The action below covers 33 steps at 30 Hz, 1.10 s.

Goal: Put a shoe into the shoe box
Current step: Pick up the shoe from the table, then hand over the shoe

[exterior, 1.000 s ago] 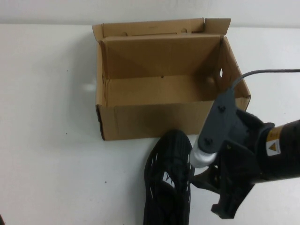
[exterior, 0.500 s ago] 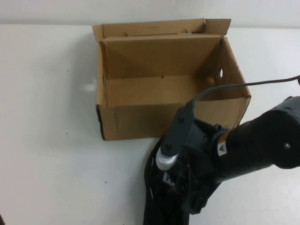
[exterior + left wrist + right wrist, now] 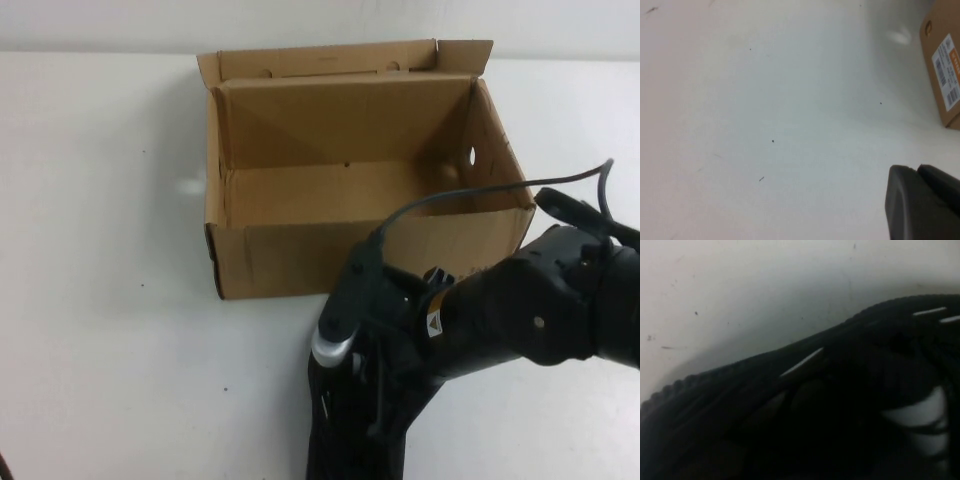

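The black shoe lies on the white table in front of the shoe box, mostly covered by my right arm. My right gripper is down over the shoe's top. In the right wrist view the shoe fills the lower part of the picture at very close range, with white dash marks and a pale patch. The brown cardboard shoe box stands open and empty at the back, with its flap lid raised behind it. My left gripper is shut and empty above bare table, and a corner of the box shows beyond it.
The white table stretches to the left of the box and the shoe. The right arm's cable arcs over the box's front right corner. A barcode label is on the box's outer side.
My right arm has swung left and lowered, from beside the shoe to over its top, and now covers most of it. The box and the shoe have not moved.
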### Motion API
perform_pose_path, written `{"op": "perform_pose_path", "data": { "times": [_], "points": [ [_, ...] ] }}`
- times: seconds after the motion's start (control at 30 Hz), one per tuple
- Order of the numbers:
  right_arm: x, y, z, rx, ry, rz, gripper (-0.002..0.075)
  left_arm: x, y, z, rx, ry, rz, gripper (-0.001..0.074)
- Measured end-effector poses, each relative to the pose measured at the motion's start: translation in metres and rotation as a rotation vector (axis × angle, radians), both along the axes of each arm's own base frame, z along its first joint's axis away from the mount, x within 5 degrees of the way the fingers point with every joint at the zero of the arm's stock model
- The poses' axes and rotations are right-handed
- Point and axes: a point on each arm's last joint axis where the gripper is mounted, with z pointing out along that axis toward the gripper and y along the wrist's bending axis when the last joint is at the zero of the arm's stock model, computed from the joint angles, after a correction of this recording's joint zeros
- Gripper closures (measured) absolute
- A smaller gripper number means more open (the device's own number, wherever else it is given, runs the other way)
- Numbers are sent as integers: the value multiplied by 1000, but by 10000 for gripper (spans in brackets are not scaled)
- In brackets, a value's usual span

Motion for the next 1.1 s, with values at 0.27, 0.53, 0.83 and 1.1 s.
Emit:
{"op": "perform_pose_path", "data": {
  "times": [0.27,0.53,0.83,1.1],
  "points": [
    [3,3,25,15,-43,23,708,-2,0,-3,72,32,-44,736],
    [-6,2,99,168,-95,21,711,-5,-10,13,94,-27,-191,736],
    [-11,7,166,322,-81,-6,711,-9,-36,36,41,-240,-482,479],
    [5,7,190,314,-120,-150,711,-16,-55,53,2,-451,-717,138]
  ]
}}
